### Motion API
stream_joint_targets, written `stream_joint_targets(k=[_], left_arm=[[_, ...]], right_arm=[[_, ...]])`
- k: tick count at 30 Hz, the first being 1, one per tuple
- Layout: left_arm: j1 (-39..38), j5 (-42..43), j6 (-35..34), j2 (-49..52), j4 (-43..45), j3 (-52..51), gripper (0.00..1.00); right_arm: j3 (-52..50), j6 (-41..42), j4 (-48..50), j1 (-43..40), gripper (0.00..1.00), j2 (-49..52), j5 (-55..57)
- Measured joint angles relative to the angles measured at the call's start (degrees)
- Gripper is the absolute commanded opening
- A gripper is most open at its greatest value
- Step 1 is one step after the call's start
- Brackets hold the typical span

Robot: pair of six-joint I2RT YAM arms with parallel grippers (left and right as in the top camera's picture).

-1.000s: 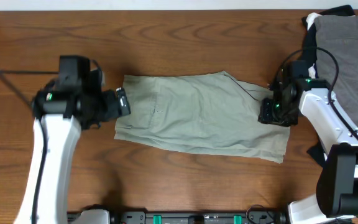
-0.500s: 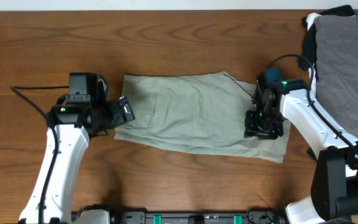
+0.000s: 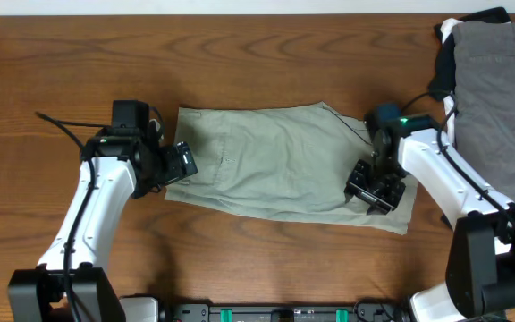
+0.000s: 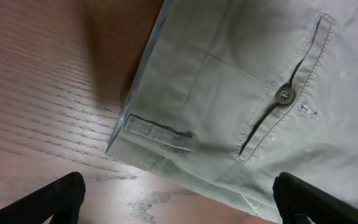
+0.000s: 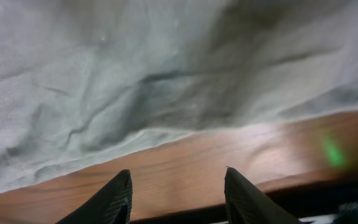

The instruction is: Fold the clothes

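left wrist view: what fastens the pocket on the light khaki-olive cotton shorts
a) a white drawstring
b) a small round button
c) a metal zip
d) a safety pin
b: a small dark round button sits midway along the pocket slit of the light khaki-olive cotton shorts.

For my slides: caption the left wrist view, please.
Open left pincer above the waistband corner of the khaki shorts, belt loop and buttoned pocket showing, on a wooden table.
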Motion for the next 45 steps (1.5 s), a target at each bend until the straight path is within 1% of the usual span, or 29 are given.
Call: stream_joint_targets(k=[7,15,19,25,33,36,37,39,45], left_arm=[[0.00,0.00,-0.42,0.02,0.17,0.00,0.98],[0.00,0.00,-0.59,0.02,0.17,0.00,0.98],[0.00,0.00,-0.59,0.02,0.20,0.00,0.98],[0.00,0.00,-0.59,0.02,0.20,0.00,0.98],[0.00,0.00,-0.59,0.02,0.20,0.00,0.98],[0.00,0.00,-0.59,0.02,0.26,0.00,0.98],[0.00,0.00,-0.59,0.02,0.33,0.00,0.98],[0.00,0.00,-0.59,0.02,0.44,0.00,0.98],[0.00,0.00,-0.59,0.02,0.46,0.00,0.98]], right_arm=[[-0.04,10.19,-2.03,3.91,0.47,0.00,3.30],[-0.63,18.43,-1.09,5.27,0.53,0.00,11.47],[-3.34,20.44,2.49,5.27,0.54,0.00,12.50],[-6.51,21.66,8.35,5.27,0.52,0.00,11.63],[-6.60,21.86,8.22,5.27,0.50,0.00,13.84],[-6.62,21.86,7.56,5.27,0.48,0.00,14.25],[-6.78,21.94,7.65,5.27,0.46,0.00,14.36],[-7.45,22.45,8.37,5.27,0.39,0.00,14.67],[-9.05,23.23,11.41,5.27,0.27,0.00,15.17]])
